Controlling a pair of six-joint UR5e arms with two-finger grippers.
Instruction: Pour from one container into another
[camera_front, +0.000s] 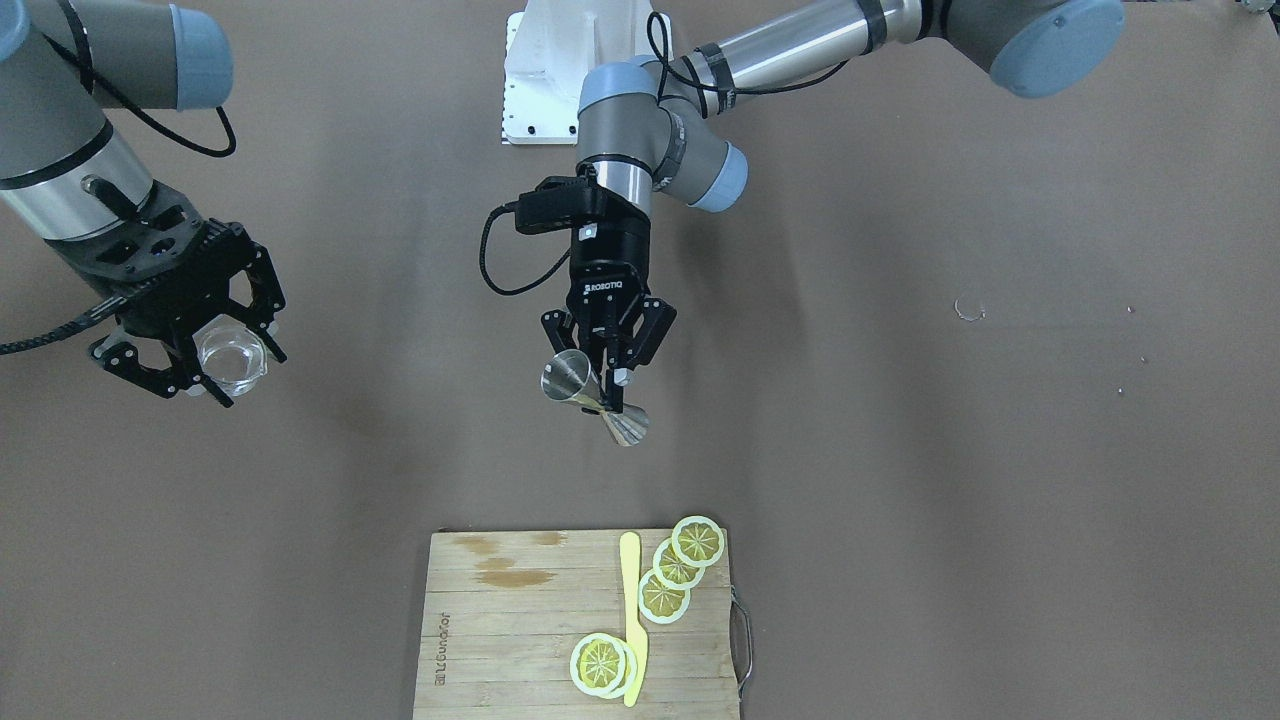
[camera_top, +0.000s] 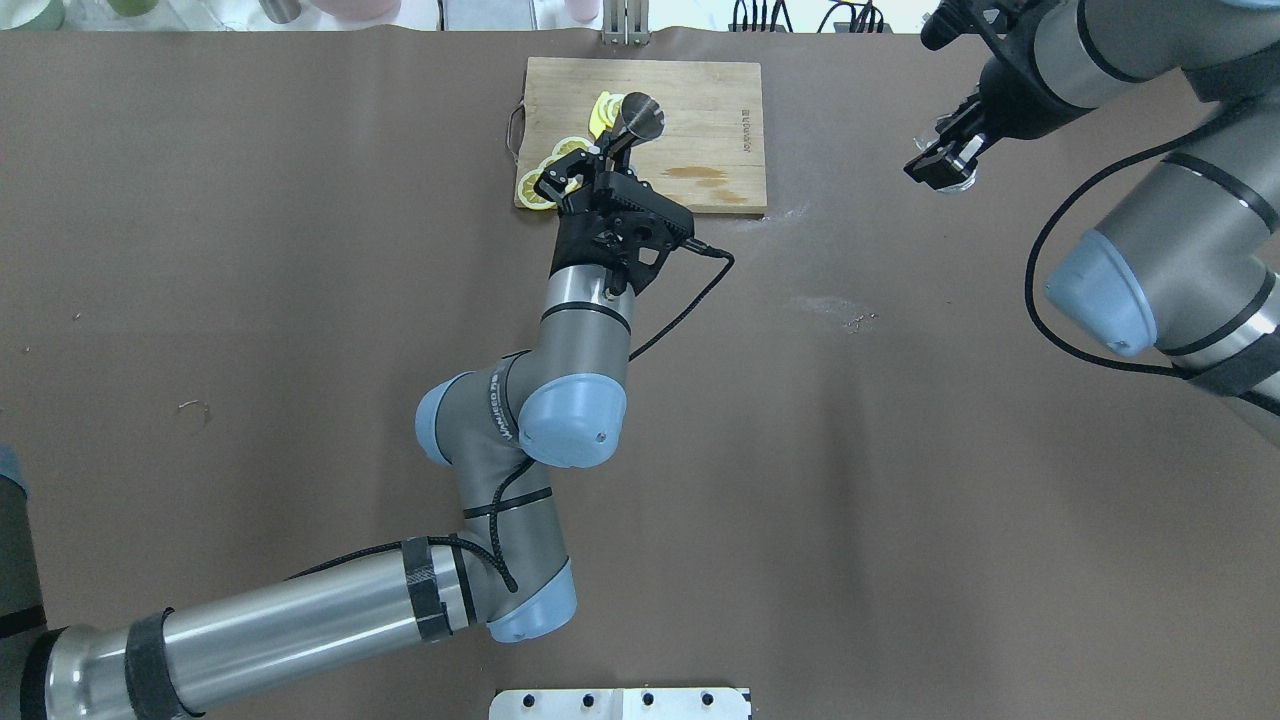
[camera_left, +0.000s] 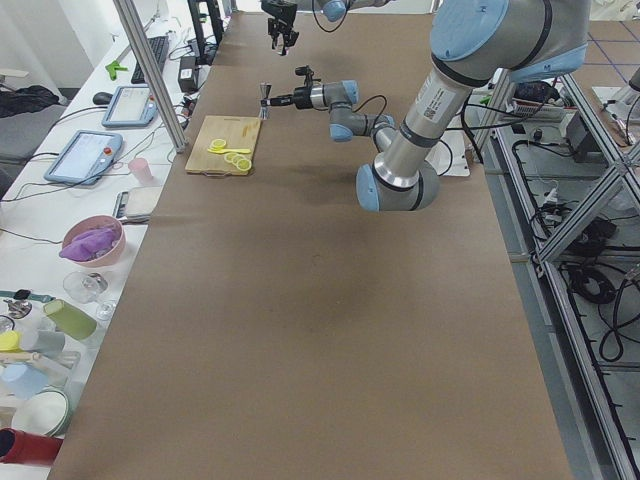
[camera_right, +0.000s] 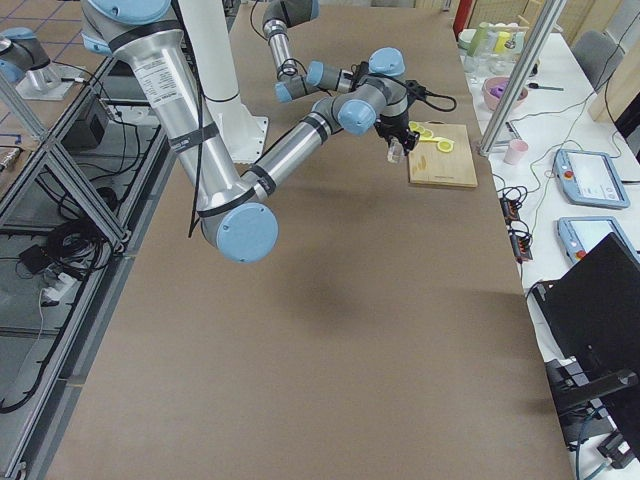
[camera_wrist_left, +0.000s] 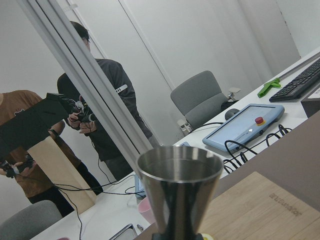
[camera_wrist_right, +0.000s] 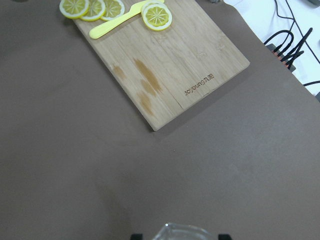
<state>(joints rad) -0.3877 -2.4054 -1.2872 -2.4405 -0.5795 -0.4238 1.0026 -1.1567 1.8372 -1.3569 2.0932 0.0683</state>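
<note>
My left gripper (camera_front: 608, 392) is shut on the narrow waist of the steel jigger (camera_front: 592, 397), holding it in the air over the brown table, short of the cutting board. In the overhead view the left gripper (camera_top: 600, 160) and the jigger (camera_top: 640, 114) show against the board. The left wrist view shows the jigger's upper cone (camera_wrist_left: 179, 186) close up. Far off to the side, my right gripper (camera_front: 240, 368) is shut on the clear glass tumbler (camera_front: 232, 358), also lifted. Only the tumbler's rim (camera_wrist_right: 184, 232) shows in the right wrist view.
A bamboo cutting board (camera_front: 520, 630) lies at the table's operator-side edge, with several lemon slices (camera_front: 664, 596) and a yellow knife (camera_front: 632, 620) on it. Beyond that edge a side bench carries tablets and cups. Two people (camera_wrist_left: 100, 115) stand behind a metal post.
</note>
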